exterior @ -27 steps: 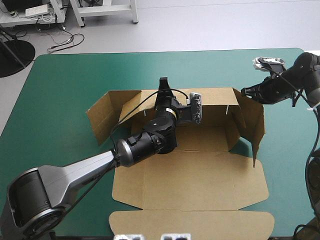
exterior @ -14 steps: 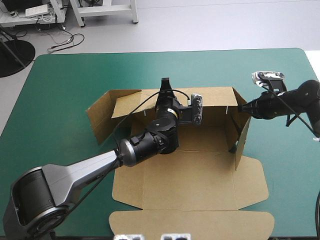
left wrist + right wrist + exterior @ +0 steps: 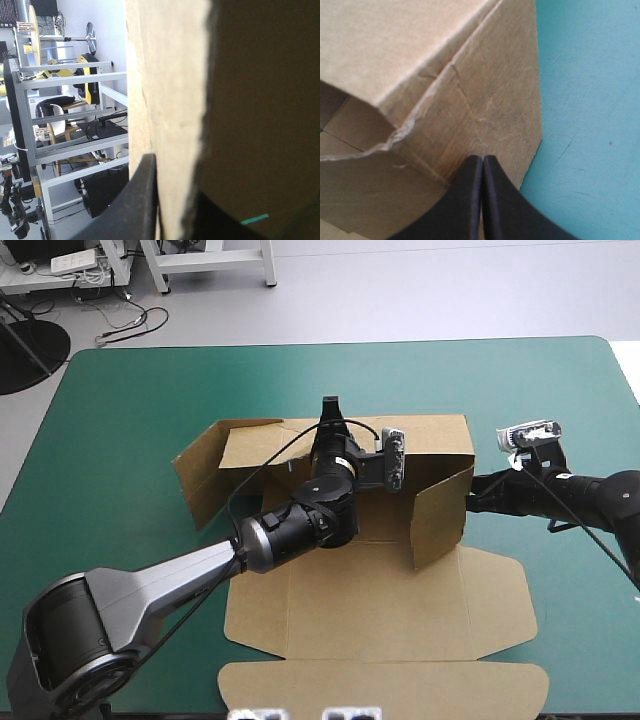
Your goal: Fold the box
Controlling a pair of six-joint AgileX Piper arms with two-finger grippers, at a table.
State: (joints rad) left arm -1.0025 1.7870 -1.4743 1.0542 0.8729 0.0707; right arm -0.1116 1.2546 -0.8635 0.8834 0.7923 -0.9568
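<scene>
Brown box [image 3: 380,610] sits mid-table [image 3: 120,420]: left gripper [image 3: 329,412] pinches its far wall [image 3: 440,430] to hold it upright, while right gripper [image 3: 482,160], fingers together, presses its right wall [image 3: 440,510] to tip it inward.

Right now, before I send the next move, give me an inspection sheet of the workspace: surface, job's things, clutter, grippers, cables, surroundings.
Surface: table with a teal-green cover, bare around the board.
Job's things: brown box, base and lid panels flat; far wall raised; right wall upright; left wall half raised, leaning outward.
Clutter: nothing seen.
Grippers: left gripper shut on the far wall's top edge; right gripper shut, tips at the outside of the right wall.
Cables: black ones along both arms; a tangle on the floor beyond the table's far left.
Surroundings: black round stand off the table's far left, white frames beyond.
</scene>
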